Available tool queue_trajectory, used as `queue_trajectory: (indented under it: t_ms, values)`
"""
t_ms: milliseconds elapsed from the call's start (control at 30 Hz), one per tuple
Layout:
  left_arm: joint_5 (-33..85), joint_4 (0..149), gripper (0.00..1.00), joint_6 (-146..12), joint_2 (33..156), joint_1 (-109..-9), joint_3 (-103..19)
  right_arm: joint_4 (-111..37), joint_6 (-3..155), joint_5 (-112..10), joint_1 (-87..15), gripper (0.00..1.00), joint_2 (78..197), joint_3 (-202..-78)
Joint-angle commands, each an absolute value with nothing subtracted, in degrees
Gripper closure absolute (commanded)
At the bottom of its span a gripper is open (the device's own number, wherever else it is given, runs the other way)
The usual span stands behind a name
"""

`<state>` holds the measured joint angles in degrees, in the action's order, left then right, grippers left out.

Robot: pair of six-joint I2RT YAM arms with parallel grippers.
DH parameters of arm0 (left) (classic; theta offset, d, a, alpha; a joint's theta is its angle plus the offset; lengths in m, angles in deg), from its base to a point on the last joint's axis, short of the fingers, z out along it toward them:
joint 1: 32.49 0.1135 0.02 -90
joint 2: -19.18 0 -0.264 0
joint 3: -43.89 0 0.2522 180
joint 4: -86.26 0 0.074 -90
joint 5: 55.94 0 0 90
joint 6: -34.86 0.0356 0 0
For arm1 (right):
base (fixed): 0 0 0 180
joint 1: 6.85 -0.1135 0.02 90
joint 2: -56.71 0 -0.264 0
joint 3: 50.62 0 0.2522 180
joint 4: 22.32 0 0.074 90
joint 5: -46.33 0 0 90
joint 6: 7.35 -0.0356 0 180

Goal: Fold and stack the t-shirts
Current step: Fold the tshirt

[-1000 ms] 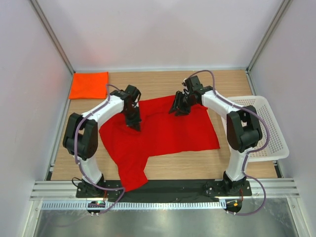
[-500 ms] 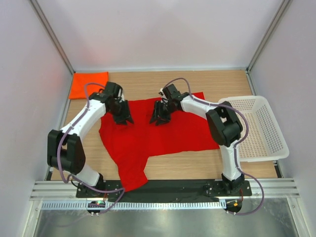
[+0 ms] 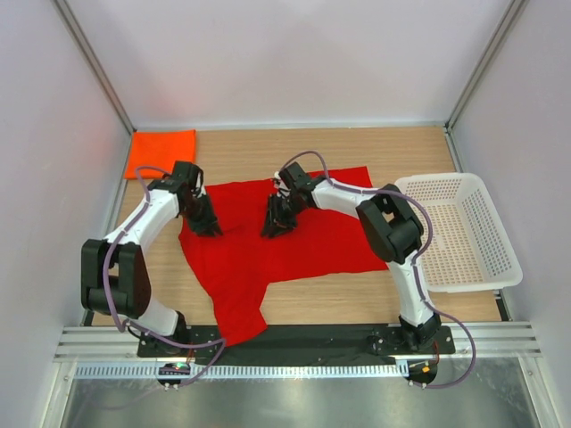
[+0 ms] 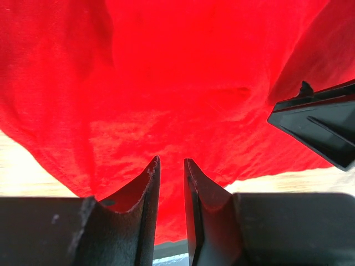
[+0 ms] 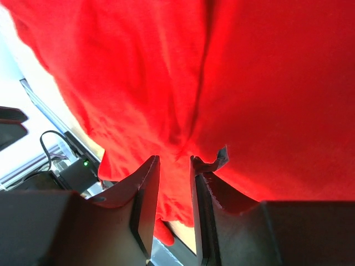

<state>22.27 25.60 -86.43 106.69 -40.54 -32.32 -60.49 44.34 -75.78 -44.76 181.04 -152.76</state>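
Note:
The red t-shirt (image 3: 303, 241) lies spread flat on the wooden table, one part hanging toward the near edge. The orange t-shirt (image 3: 161, 153) lies folded at the far left corner. My left gripper (image 3: 209, 226) points down at the red shirt's left edge. In the left wrist view its jaws (image 4: 169, 162) stand a narrow gap apart over red cloth (image 4: 183, 83). My right gripper (image 3: 273, 226) is down on the shirt's middle. In the right wrist view (image 5: 175, 159) a small ridge of cloth (image 5: 183, 145) lies between its slightly parted jaws.
A white mesh basket (image 3: 473, 267) stands at the right edge of the table. Grey walls close in the back and sides. The black base rail (image 3: 294, 339) runs along the near edge, under the shirt's hanging part.
Both grippers have moved left across the red shirt, the left to its left edge, the right to its middle. The left pair of jaws has narrowed since half a second ago.

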Motion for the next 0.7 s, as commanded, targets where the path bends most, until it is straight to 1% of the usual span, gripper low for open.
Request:
queue_trajectory:
  t_ms: [0,233,433,600,667]
  values:
    - [22.02,27.32,0.75,-86.26,105.67,-39.26,-32.27,-58.76,43.63,-77.68,-45.52,0.65,181.68,-154.03]
    - [22.63,26.01,0.75,-85.55,104.79,-36.8,-32.88,-58.67,43.45,-78.99,-47.01,0.64,184.58,-155.52]
    - [22.63,26.27,0.75,-85.64,103.91,-36.01,-31.57,-57.62,43.18,-79.7,-47.54,0.64,184.59,-154.99]
    - [22.63,26.53,0.75,-85.73,103.73,-35.74,-30.95,-57.88,42.83,-78.74,-47.63,0.68,183.63,-155.34]
    - [22.55,26.79,0.75,-85.99,103.73,-35.74,-30.69,-58.4,42.83,-78.12,-47.28,0.72,183.18,-155.96]
